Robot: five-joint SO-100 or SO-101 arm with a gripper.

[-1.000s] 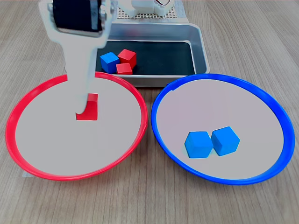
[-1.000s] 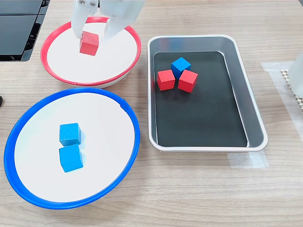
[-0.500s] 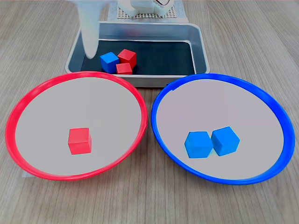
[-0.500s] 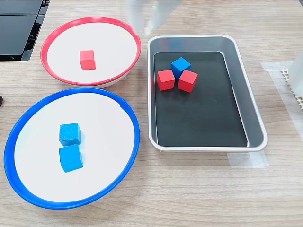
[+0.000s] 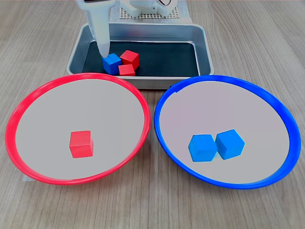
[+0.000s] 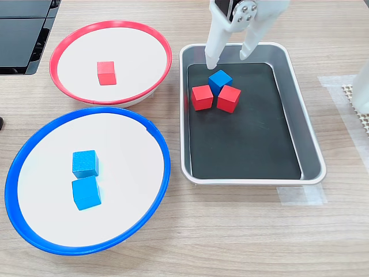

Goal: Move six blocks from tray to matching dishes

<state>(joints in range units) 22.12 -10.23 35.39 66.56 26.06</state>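
Observation:
The silvery tray holds three blocks in a tight cluster: a blue one and two red ones. My gripper hangs open just above the blue block, at the tray's far end in the second exterior view. In the first exterior view one white finger points down beside the blue block. A single red block lies in the red-rimmed dish. The blue-rimmed dish contains two blue blocks that touch each other.
Both dishes sit side by side on a wooden table, close to the tray's long wall. The arm's white base stands on a perforated mat behind the tray. A black device lies beyond the red dish.
The gripper let go of the red block in the red dish, lifted away, and swung over to the tray. It now hangs open above the blue block there.

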